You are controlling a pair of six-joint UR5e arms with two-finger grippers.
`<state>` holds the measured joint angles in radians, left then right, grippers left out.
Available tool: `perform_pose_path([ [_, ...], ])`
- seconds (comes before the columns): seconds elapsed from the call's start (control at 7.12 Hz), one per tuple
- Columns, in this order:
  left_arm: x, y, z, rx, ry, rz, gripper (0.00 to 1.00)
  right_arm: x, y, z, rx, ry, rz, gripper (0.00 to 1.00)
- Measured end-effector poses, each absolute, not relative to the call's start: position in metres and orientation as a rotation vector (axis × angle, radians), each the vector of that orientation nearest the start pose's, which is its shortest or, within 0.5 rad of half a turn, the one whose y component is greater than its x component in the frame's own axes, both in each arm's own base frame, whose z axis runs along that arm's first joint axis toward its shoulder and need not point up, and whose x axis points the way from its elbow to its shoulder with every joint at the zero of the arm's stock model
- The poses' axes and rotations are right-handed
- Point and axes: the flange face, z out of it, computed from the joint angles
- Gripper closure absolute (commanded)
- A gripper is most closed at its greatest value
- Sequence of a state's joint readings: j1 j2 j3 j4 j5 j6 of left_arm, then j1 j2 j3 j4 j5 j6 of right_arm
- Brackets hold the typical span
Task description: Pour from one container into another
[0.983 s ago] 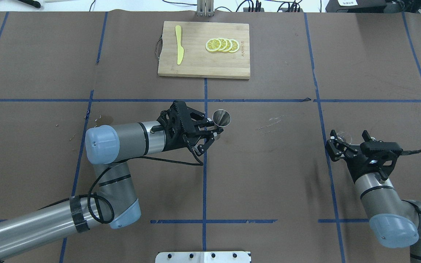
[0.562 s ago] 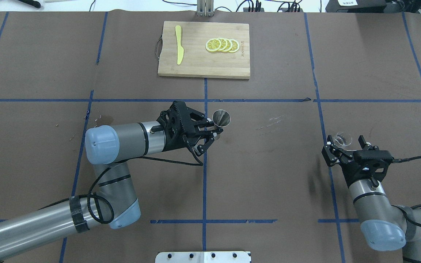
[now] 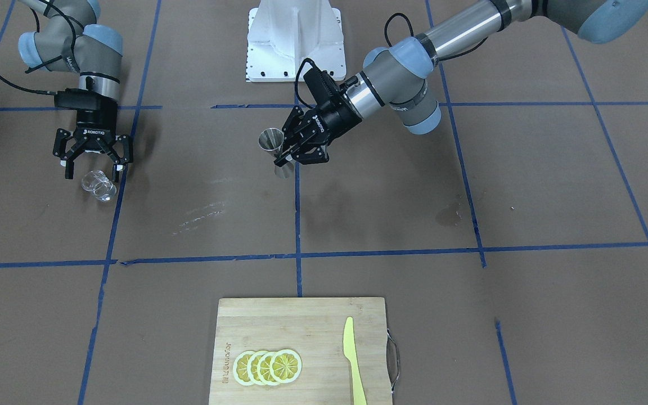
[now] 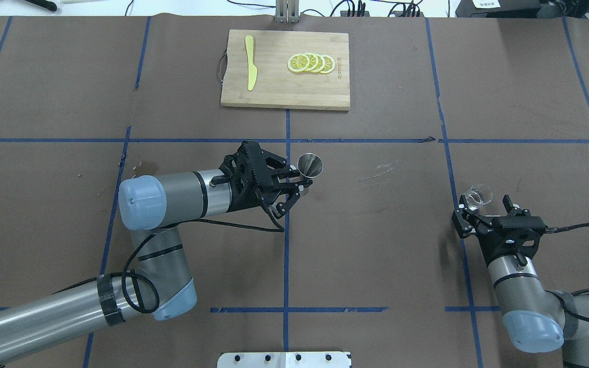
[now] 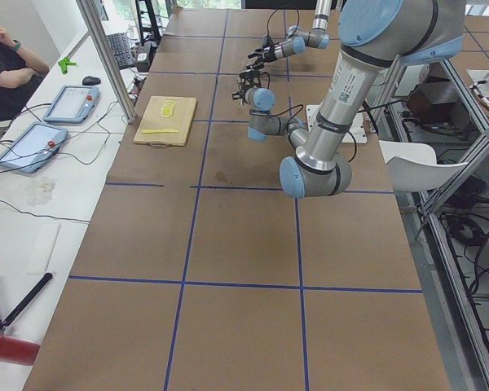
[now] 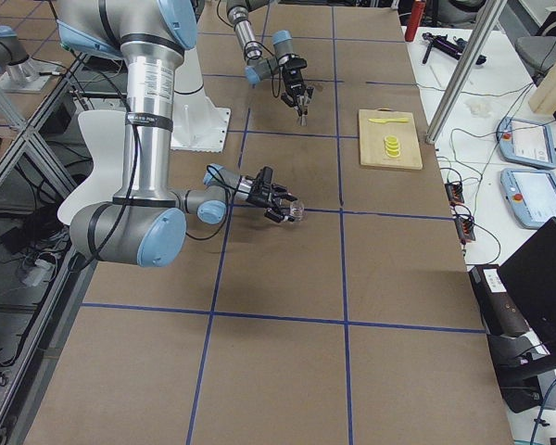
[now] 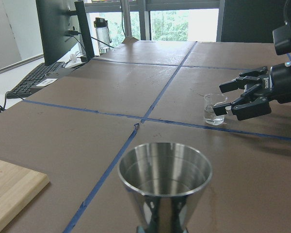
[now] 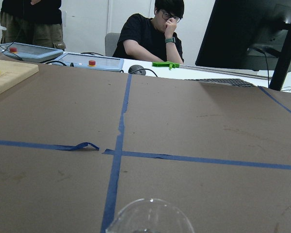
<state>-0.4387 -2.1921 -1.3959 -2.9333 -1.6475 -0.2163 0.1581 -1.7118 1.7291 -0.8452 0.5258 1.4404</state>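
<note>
While the left arm stretches in low over the table [image 4: 376, 245], the left gripper [image 4: 298, 183] has both fingers pinched on the narrow waist of the jigger [image 4: 311, 165]. The upper cone stands clear above the fingertips and the lower cone shows just below them. From the left wrist camera the jigger [image 7: 165, 179] is upright, mouth open to the top, its inner steel wall shining. Its foot hangs clear of the table.

Well beyond those fingers, straight out past the jigger, lies the cutting board [image 4: 284, 87]. On it sit a fan of lemon slices [image 4: 311, 63] and a yellow knife [image 4: 250, 62], neither near any fingertip.

Over to the right now: the right gripper [image 4: 483, 208] sits low with its fingers spread wide and nothing between them. The clear cup [image 4: 478, 196] stands upright on the table just ahead of the fingertips, in line with the gap and touching neither finger. The front-facing camera shows the same, with the clear cup [image 3: 98, 184] just past the spread tips beside a blue tape line [image 3: 111, 214]. On the right wrist camera only its rim [image 8: 148, 216] peeks in at the bottom edge.
</note>
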Motion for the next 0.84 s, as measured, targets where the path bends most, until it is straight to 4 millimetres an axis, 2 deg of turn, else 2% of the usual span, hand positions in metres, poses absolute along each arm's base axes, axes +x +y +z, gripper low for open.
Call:
perform_pose_path([
  [0.42,0.556,-0.400,0.218,1.426,1.212,0.712,1.00,-0.414,-0.288,0.542,1.090,-0.529,0.417,0.01],
  [0.84,0.552,-0.398,0.225,1.424,1.211,0.714,1.00,-0.428,-0.291,0.550,1.102,-0.510,0.413,0.12],
])
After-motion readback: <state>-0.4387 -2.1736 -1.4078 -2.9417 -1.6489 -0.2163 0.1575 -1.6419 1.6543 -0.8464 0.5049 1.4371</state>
